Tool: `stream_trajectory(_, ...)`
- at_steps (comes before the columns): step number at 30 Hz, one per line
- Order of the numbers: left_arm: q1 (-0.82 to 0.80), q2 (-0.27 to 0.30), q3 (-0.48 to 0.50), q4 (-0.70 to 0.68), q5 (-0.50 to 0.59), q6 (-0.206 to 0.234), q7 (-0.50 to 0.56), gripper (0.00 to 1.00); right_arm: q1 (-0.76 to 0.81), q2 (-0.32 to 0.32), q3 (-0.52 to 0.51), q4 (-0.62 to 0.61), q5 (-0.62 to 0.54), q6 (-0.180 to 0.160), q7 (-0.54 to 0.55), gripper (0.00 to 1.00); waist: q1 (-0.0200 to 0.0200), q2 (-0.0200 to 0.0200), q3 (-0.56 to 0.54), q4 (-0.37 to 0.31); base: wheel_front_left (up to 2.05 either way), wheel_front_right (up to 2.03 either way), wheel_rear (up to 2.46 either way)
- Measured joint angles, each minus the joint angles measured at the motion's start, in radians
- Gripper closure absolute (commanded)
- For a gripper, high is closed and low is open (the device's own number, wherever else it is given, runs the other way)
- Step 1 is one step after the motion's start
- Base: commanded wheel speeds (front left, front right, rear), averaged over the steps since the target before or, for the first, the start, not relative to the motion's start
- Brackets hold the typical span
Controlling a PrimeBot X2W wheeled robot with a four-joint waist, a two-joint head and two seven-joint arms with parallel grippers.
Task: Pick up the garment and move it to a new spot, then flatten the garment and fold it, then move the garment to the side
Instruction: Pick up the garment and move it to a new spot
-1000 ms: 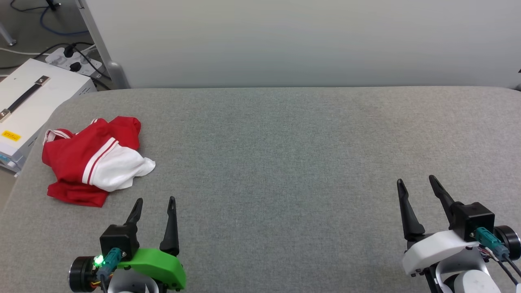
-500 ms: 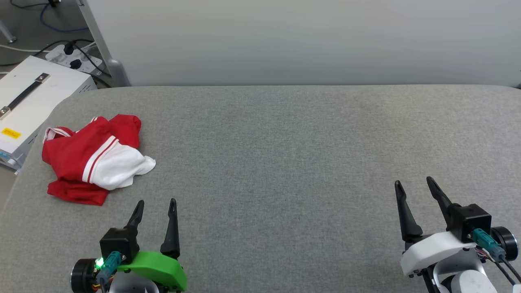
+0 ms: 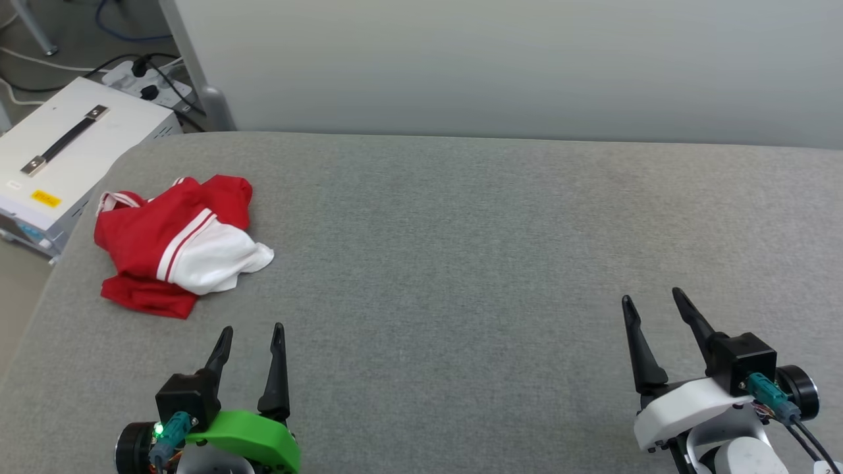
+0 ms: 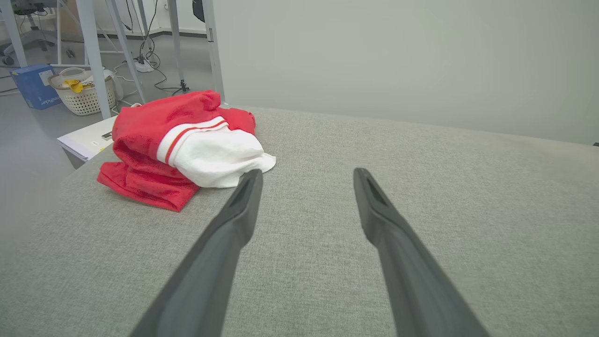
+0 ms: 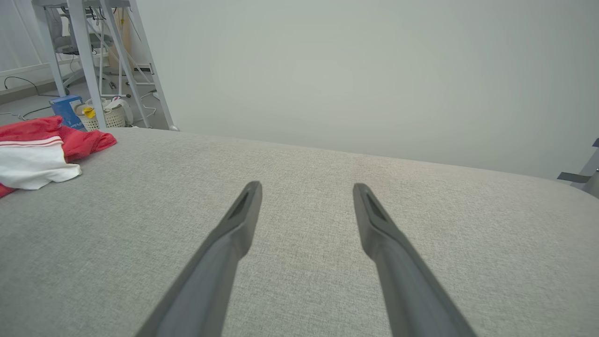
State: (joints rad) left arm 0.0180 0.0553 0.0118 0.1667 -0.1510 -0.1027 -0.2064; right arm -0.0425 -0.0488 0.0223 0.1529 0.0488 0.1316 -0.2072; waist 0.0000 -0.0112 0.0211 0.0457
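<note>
Both arms sit low at the near edge of the grey fabric-topped bench [image 3: 461,263], with the forearms mostly cut off by the bottom of the head view and the fingers pointing away from the robot across the surface. The left claw [image 3: 253,328], on a green-shelled wrist, is at lower left. Its two dark fingers stand wide apart, with nothing between them and nothing held. In the left wrist view the left claw [image 4: 307,172] aims to the right of the cloth toward the pale wall panel [image 4: 398,61], and the fingers look clear of the bench top. The right claw [image 3: 651,295], on a white-shelled wrist, is at lower right, tilted a little toward the robot's left, also spread wide and empty. In the right wrist view the right claw [image 5: 307,186] has only bare grey fabric between its fingers. The garment [image 3: 178,247] lies in a crumpled heap on the far-left part of the bench, close to the left edge. It has a red body, a white sleeve bunched on top and red-and-white stripe trim showing. It lies ahead of the left claw and a bit to its left, near but apart, and well apart from the right claw. In the left wrist view the left fingertip overlaps the white sleeve's edge, but the head view shows a gap. Off the bench's left edge are a white case [image 3: 66,151] with a black handle and a power strip [image 3: 148,79] with plugs. A white basket [image 4: 84,91] and a blue box [image 4: 35,86] stand on the floor beyond.
</note>
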Motion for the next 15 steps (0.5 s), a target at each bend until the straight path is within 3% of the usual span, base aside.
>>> stream_trajectory(15, -0.001, 0.0, 0.012, 0.013, -0.012, -0.016, -0.031, 0.0, -0.001, 0.0, 0.055, 0.039, 0.008, 0.0, -0.031, 0.0, 0.0, 0.0, 0.002, 0.143, 0.0, 0.0, 0.0)
